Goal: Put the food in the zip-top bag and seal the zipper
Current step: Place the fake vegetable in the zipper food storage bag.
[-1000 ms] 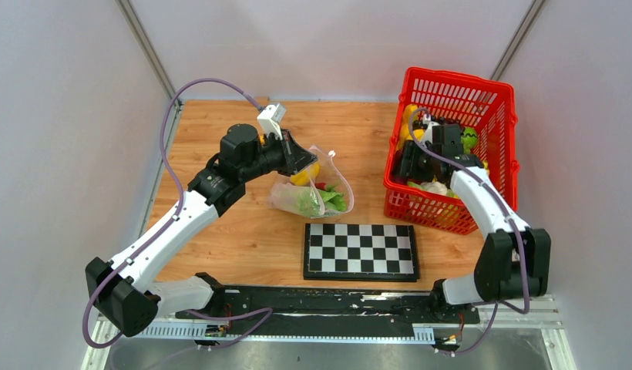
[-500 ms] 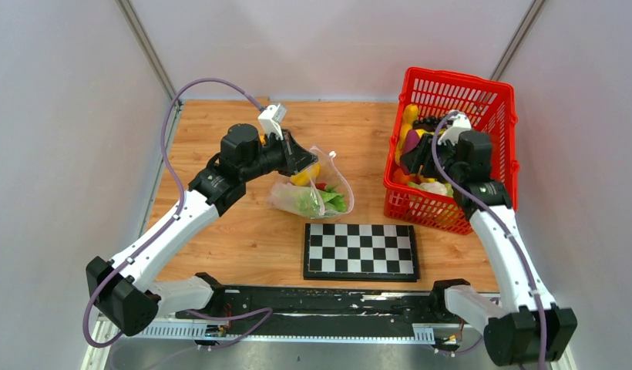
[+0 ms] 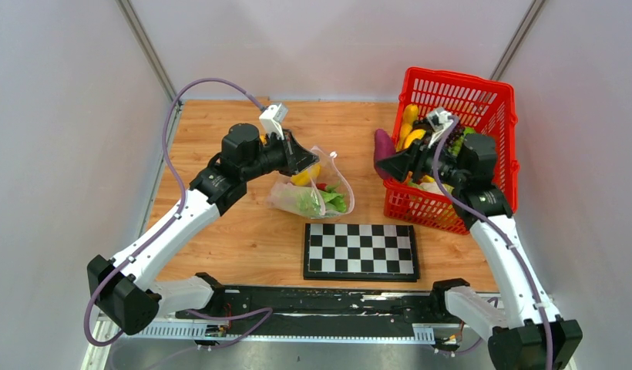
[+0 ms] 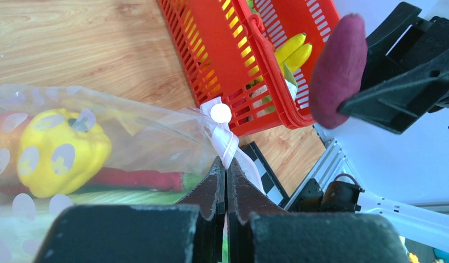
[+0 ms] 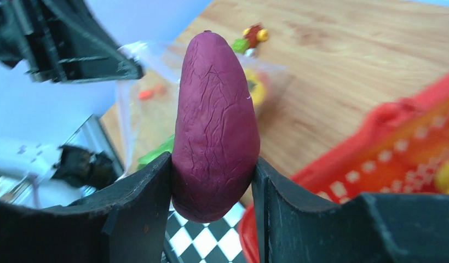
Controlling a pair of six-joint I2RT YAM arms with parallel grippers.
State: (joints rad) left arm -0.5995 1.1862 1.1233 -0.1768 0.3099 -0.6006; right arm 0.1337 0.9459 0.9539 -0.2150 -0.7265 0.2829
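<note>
Wooden table (image 3: 220, 127) — right fingers (image 5: 156, 186) clamp purple vegetable (image 5: 214, 137); left fingers (image 4: 218, 183) pinch bag (image 4: 156, 127).

Red basket (image 3: 499, 101) near chessboard (image 3: 360, 250) on wooden table (image 3: 251, 231).

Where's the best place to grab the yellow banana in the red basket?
Across the middle of the yellow banana, coming straight down from above. It lies inside the red basket, whose mesh walls block a sideways approach, and its narrow curved body fits crosswise between fingers.
</note>
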